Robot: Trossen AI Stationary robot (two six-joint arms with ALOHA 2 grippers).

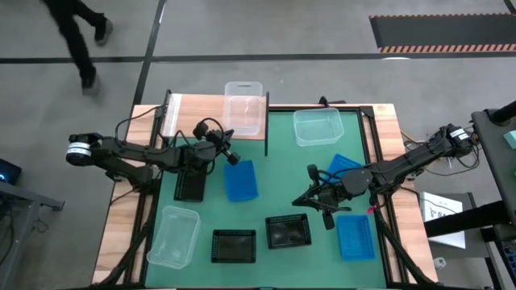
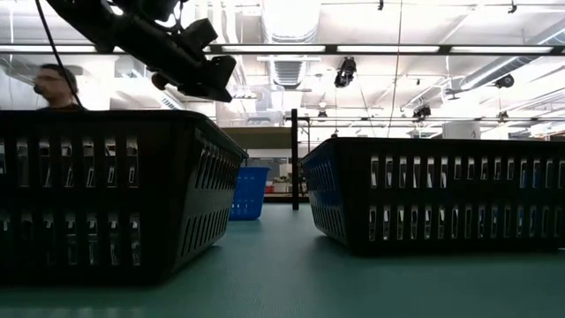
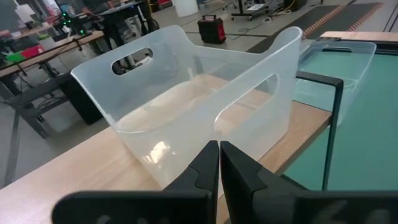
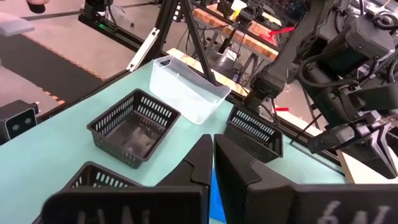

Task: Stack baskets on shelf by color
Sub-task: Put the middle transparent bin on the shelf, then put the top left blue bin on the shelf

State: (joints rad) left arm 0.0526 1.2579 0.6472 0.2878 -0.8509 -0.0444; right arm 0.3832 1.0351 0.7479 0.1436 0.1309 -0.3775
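No text, label, brand, number or sign can be read in any view. The white paper sheet [image 1: 439, 211] beside the worktop's right edge carries dark marks, but they are too small to make out.

One clear basket [image 1: 244, 107] sits on the wooden shelf [image 1: 193, 115]; the left gripper [image 1: 232, 155], closed, hovers beside it. Blue, black and clear baskets lie scattered across the green mat [image 1: 274, 185].
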